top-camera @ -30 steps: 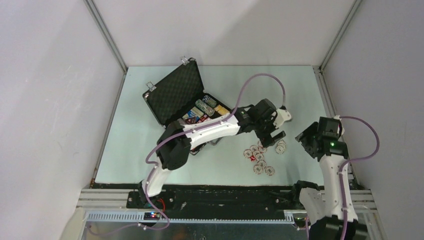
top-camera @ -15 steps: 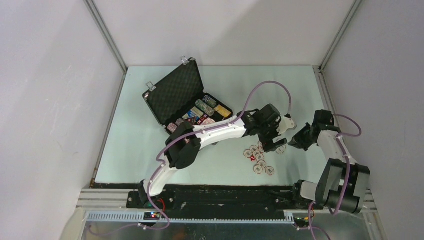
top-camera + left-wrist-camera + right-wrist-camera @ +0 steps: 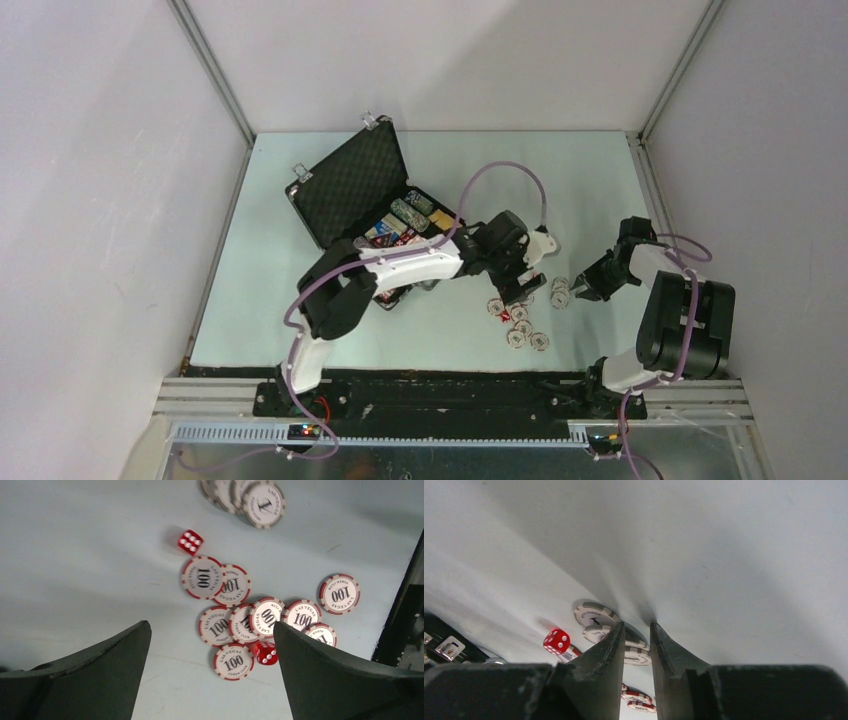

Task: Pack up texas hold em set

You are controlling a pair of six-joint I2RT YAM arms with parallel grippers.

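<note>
Grey chips [image 3: 594, 614] lying right of the open case [image 3: 350, 185], beyond the red-rimmed chips [image 3: 202, 577] and dice [image 3: 190, 541] loose on the counter [image 3: 260, 300], may skid away instead of lifting, because the right fingers [image 3: 620, 632] stand narrow and empty at their edge while the left fingers [image 3: 522, 288] hover wide.

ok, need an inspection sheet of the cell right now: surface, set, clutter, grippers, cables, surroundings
Surface: pale green table.
Job's things: black case open, lid up, stored chips in its base. Loose on the table: red-edged 100 chips, grey chips, two red dice.
Clutter: nothing seen.
Grippers: left gripper wide open above the 100 chips, empty; right gripper low by the grey chips, jaws narrowly apart, nothing between.
Cables: purple cables loop off both arms, not on the chips.
Surroundings: white walls, aluminium frame posts.
</note>
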